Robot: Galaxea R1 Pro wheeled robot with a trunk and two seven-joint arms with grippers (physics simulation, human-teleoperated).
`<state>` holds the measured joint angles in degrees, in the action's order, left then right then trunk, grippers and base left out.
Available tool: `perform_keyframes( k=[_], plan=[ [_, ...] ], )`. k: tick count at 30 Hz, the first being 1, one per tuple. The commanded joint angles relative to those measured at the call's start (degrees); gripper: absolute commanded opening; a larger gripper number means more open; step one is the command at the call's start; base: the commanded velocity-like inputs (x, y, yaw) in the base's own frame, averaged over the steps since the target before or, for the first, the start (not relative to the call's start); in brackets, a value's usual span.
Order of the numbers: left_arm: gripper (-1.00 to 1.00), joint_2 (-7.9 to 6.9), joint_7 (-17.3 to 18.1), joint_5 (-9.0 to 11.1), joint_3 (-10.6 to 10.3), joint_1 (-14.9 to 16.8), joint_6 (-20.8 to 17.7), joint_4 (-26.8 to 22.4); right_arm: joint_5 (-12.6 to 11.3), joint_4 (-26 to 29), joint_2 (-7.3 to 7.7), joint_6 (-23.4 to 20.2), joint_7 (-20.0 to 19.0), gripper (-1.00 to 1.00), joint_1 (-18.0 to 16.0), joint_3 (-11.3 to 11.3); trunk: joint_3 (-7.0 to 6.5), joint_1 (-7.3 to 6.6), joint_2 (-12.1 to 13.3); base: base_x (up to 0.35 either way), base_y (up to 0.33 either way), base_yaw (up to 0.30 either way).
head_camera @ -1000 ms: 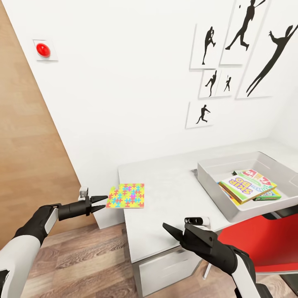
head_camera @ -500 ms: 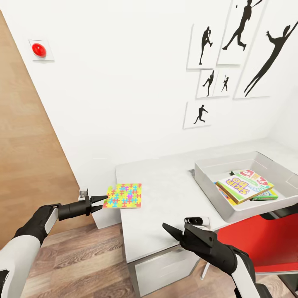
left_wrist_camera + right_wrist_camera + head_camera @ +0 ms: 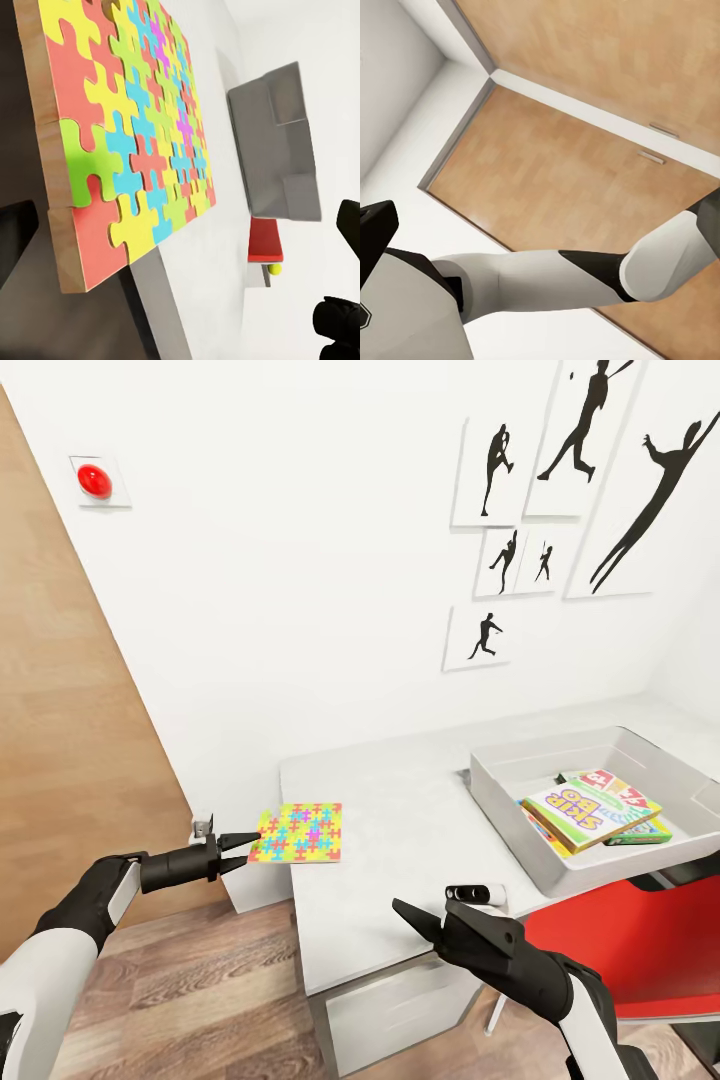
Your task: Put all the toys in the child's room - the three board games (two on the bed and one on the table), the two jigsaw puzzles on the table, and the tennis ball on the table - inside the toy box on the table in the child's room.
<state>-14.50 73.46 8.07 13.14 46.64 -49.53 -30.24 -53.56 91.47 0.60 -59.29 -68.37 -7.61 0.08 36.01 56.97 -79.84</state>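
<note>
Reaching for a jigsaw puzzle [image 3: 298, 833] at the table's [image 3: 400, 840] left edge.

My left end effector [image 3: 243, 845] is open and empty at the puzzle's left side; the board juts out level, partly over the table's left edge and partly over the floor. From the left wrist view the jigsaw puzzle [image 3: 127, 135] is a thin, stiff wooden board with a smooth printed face; I judge it light but prone to swivel or slip in a narrow edge grip, so a deeper bite would hold better. My right end effector [image 3: 425, 922] hangs spread and empty off the table's front edge. The toy box [image 3: 520, 830] sits at the table's right end with board games [image 3: 590, 810] stacked inside; the top cover reads "SKIP BO".
</note>
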Motion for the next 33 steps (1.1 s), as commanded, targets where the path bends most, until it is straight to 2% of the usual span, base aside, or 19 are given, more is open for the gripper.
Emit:
perform_keyframes(
  k=[1,33],
  plan=[
    [1.0,0.0,0.1,0.1,0.0,0.0,-0.5,0.0,-0.1,0.0,0.02,-0.2,-0.1,1.0,0.0,0.0,0.05,0.0,0.0,0.0,0.0,0.0],
    [1.0,-0.18,0.4,0.1,0.1,0.0,-0.6,0.0,-0.1,0.0,0.02,-0.2,-0.1,1.0,0.0,0.0,0.05,0.0,0.0,0.0,0.0,0.0]
  ],
)
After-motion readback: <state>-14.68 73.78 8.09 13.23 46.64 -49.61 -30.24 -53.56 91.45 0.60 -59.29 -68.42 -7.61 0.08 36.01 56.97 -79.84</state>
